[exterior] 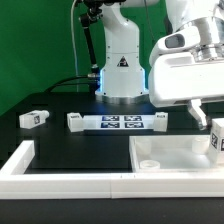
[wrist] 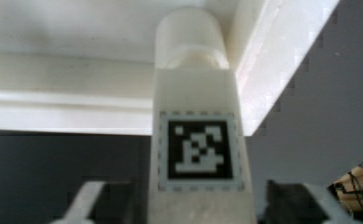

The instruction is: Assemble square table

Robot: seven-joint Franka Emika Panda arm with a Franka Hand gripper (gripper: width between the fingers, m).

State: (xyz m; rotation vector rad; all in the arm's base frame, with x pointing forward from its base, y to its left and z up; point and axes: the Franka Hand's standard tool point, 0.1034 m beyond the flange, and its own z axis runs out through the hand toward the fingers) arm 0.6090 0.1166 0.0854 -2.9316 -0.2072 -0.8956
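A plain green backdrop [exterior: 40,40] stands behind the matte black table [exterior: 60,138].

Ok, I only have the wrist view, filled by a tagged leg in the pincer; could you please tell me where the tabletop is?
Observer: The square slab lies at the exterior view's right, below the pincer and the leg between its fingers.
Operator: Thank you. Any loose leg elsewhere?
Observer: Yes, a leg block lies on the black table at the exterior view's left.
Operator: What lies between?
Observer: The marker board, flat in the middle.
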